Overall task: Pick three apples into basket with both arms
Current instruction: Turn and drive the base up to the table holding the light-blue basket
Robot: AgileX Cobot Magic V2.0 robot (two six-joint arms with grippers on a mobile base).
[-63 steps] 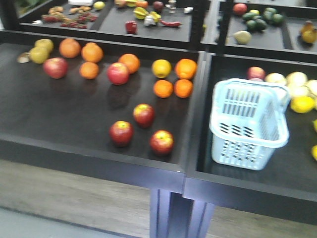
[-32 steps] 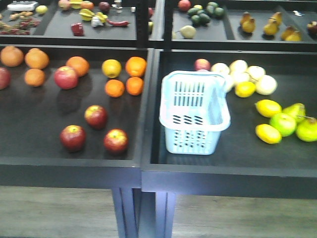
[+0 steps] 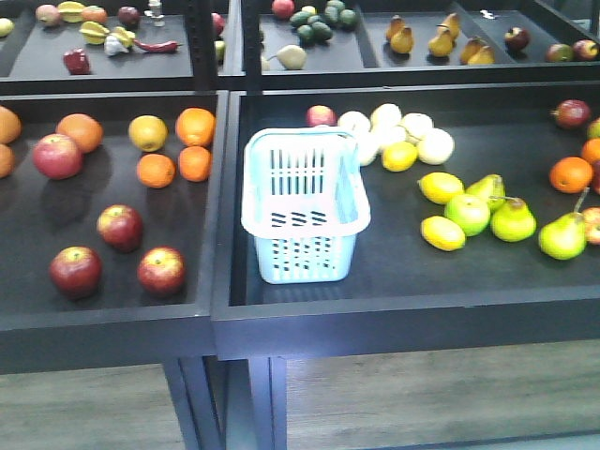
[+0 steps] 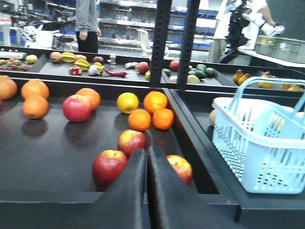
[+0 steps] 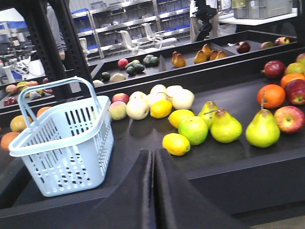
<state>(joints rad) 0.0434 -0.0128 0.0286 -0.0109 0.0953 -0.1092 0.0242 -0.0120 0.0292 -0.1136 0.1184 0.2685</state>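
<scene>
Three round dark red apples (image 3: 120, 226) lie left of the pale blue slotted plastic basket (image 3: 305, 264).
A raised black tray divider (image 3: 225, 206) runs between them, with open mat (image 3: 56, 211) around the apples and in front of the basket. The left gripper (image 4: 146, 151) and right gripper (image 5: 153, 152) are each closed.

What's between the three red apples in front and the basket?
Only the black tray wall; no fruit lies between the apples and the basket. The front view shows it.
</scene>
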